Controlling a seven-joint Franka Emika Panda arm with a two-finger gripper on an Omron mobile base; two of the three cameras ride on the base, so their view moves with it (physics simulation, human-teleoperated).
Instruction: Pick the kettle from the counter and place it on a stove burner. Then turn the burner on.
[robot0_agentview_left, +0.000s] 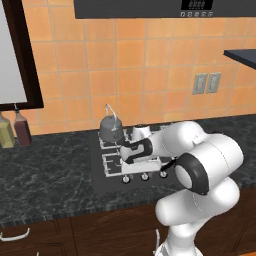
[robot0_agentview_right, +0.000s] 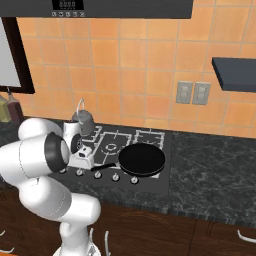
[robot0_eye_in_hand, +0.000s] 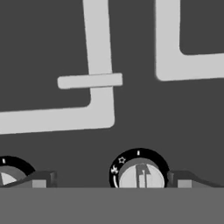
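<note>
On the black marbled stone surface (robot0_agentview_left: 50, 170), the squat grey metal kettle (robot0_agentview_left: 110, 129) is sitting on the rear-left wire grate burner (robot0_agentview_right: 75, 131), while the hand (robot0_eye_in_hand: 109, 179) is hovering with its fingers spread astride the round grey control knob (robot0_eye_in_hand: 140, 174) directly beneath it.

Kitchen was pretty plain: orange tiled wall (robot0_agentview_left: 125, 60) all across the back, with a grey double outlet (robot0_agentview_right: 193, 93) set into it. A dark range hood (robot0_agentview_right: 120, 7) with a small control panel hung up top, and a dark shelf (robot0_agentview_right: 233, 73) stuck out off to the right. A dark-framed window (robot0_agentview_left: 12, 55) sat at the left. Brown wooden cabinets (robot0_agentview_left: 75, 232) ran below with pale handles.
</note>
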